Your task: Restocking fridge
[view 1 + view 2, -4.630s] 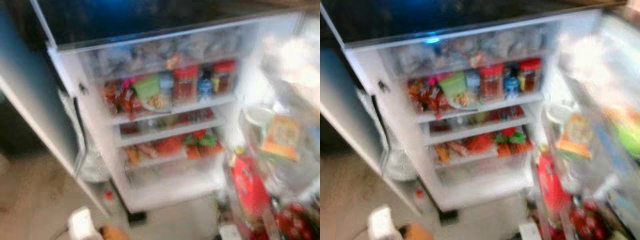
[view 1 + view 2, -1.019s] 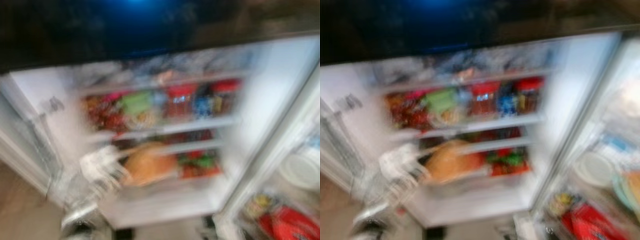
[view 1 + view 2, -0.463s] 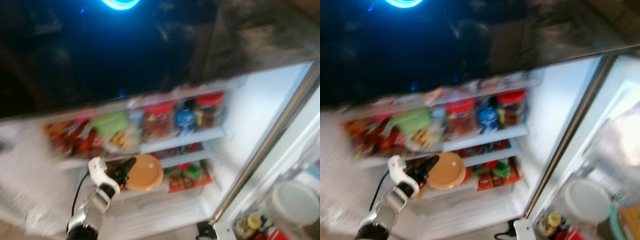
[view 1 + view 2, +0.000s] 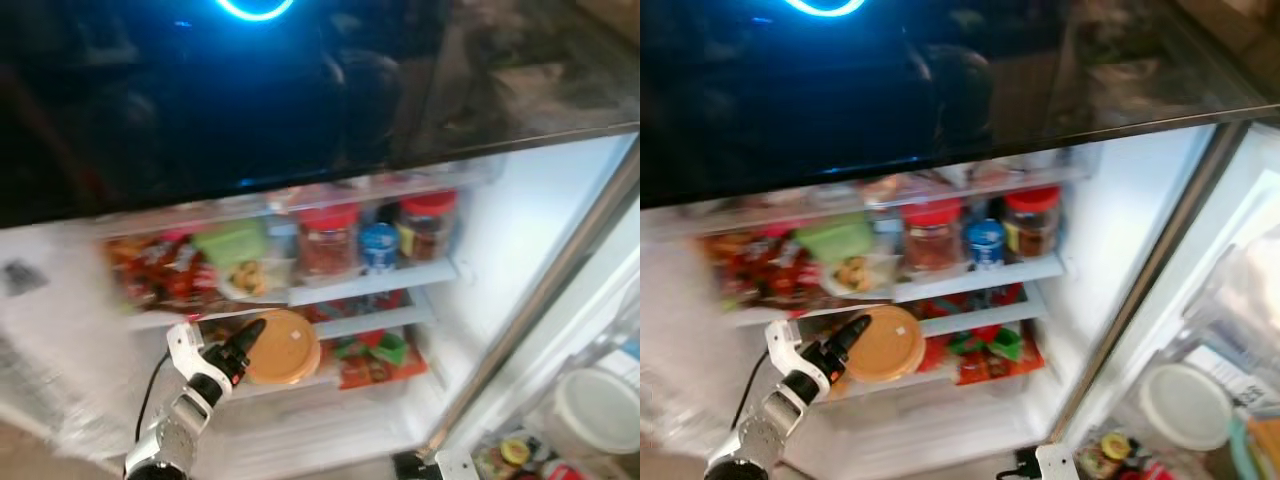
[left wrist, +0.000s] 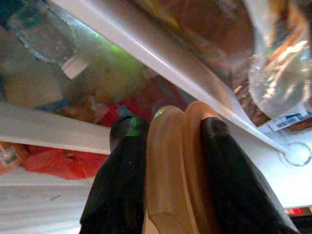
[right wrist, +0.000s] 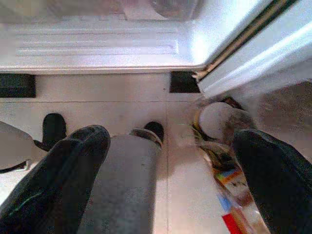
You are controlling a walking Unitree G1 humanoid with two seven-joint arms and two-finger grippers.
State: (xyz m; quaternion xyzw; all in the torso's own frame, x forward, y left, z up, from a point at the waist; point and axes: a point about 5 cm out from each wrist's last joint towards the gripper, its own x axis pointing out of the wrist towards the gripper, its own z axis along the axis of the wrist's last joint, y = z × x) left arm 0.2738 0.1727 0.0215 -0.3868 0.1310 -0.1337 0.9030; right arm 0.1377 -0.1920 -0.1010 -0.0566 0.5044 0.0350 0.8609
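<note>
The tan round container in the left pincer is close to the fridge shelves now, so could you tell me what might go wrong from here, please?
1. The left pincer grips the tan container only by its edge, so it could tilt or slip.
2. The lower shelf already holds red and green packets; pushing in may shove or crush them.
3. The shelf edge runs just above the container, so it might catch there.

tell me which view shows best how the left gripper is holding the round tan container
The left wrist view: its two black fingers clamp the tan container edge-on, one per side. Both eye views show the left gripper and the container's round face at the lower fridge shelf, grip unclear.
</note>
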